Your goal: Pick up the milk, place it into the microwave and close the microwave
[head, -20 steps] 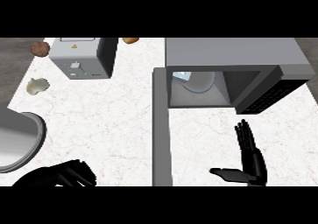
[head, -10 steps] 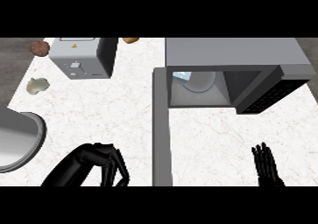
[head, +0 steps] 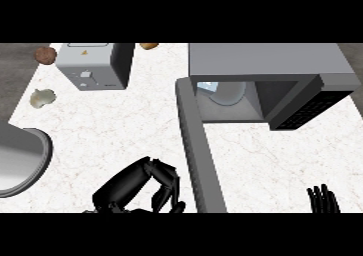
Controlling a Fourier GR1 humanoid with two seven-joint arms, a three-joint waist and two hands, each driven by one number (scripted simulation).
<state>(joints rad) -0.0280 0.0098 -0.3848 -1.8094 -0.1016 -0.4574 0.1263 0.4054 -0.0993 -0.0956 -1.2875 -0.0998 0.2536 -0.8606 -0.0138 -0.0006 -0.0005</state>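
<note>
From the head view, a pale marbled surface [head: 110,130] runs from the far edge down to the near edge. At the far right corner stands the microwave [head: 265,62], a grey box with its door [head: 199,155] swung wide open, the door reaching out as a long grey bar toward the near edge. Inside the open cavity a pale round turntable plate [head: 230,93] shows, and just beside it at the cavity's left a small bluish-white shape [head: 206,86] that may be the milk; it is too small to tell for sure. The dark control panel [head: 311,107] sits at the cavity's right.

Near the far left corner stands a toaster [head: 95,65]. A brown round item [head: 45,54] lies just beside it at the left edge, a pale garlic-like bulb [head: 42,98] lies a little nearer along that edge, and a small orange-brown item [head: 148,46] sits at the far edge, right of the toaster. A large grey bowl-like vessel [head: 14,160] lies at the left edge, partly cut off.

The left hand [head: 143,185] hangs over the near edge, just left of the door, fingers curled downward with nothing in them. The right hand [head: 323,199] shows only as straight fingertips at the near right corner, holding nothing.
</note>
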